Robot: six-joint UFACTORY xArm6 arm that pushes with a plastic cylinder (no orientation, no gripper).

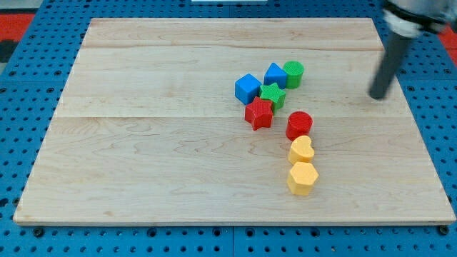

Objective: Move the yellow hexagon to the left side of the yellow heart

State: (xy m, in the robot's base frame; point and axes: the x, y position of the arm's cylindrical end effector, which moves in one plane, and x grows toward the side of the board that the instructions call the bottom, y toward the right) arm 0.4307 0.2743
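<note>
The yellow hexagon [302, 178] lies on the wooden board [143, 143], right of centre near the view's bottom. The yellow heart [301, 150] sits just above it, touching or nearly touching. A red cylinder [299, 125] sits directly above the heart. My tip [377, 96] is the end of the blurred dark rod at the view's upper right, well up and to the right of the yellow blocks and touching no block.
A cluster lies above the red cylinder: a red star [259, 113], a green star [272, 95], a blue cube [248, 88], a blue block [275, 75] and a green cylinder [293, 73]. A blue pegboard [21, 107] surrounds the board.
</note>
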